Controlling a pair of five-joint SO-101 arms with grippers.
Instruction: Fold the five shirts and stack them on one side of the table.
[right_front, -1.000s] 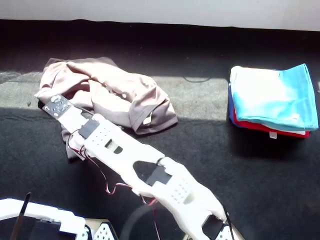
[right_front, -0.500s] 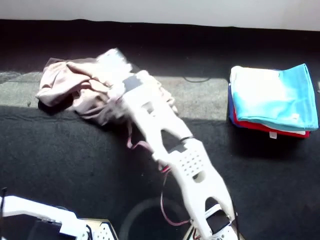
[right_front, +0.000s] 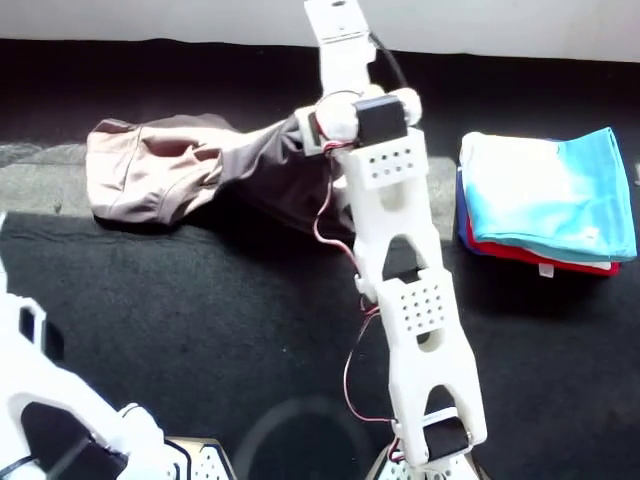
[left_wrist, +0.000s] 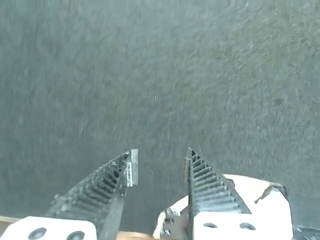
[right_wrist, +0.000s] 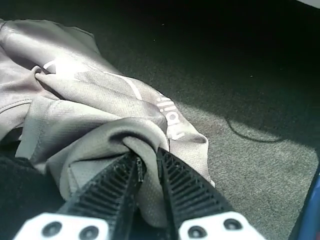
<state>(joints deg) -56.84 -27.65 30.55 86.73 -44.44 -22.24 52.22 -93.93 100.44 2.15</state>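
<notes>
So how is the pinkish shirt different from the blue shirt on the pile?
The pinkish shirt is crumpled and unfolded; the blue shirt is folded into a neat rectangle. The right gripper pinches the pinkish shirt and holds one end stretched out; nothing grips the blue shirt. The pinkish shirt lies by itself; the blue shirt sits on top of a red shirt in a stack. Both are on the same dark table.

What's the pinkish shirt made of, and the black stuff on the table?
The pinkish shirt looks like thin, soft knit cloth, matte: it bunches into loose folds where the right tool pinches it. The table cover looks like dark felt or short carpet: fuzzy, speckled.
</notes>
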